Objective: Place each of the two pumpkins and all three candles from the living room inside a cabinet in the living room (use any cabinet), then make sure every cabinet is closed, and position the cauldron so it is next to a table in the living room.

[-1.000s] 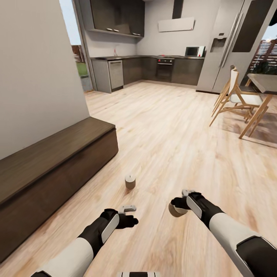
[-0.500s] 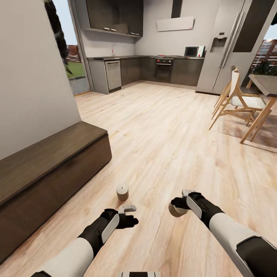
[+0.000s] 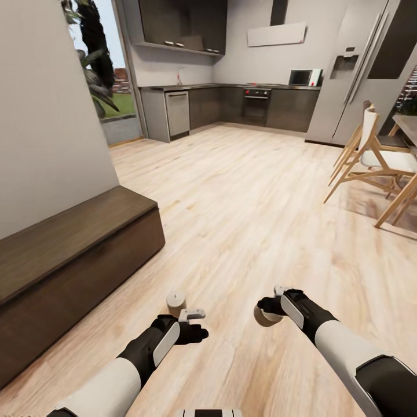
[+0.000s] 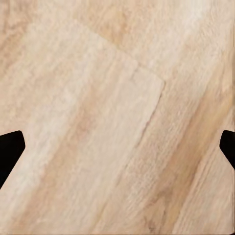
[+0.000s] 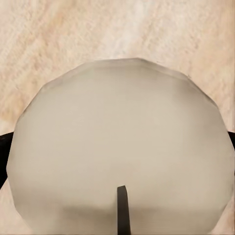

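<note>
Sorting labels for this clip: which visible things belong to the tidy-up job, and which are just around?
Job:
- candle in right gripper
- candle on floor
- cabinet
- left gripper, empty

Just around:
- chair
- fridge
- oven

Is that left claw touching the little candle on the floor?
Apart. The head view shows floor between the left gripper and the candle.
</note>
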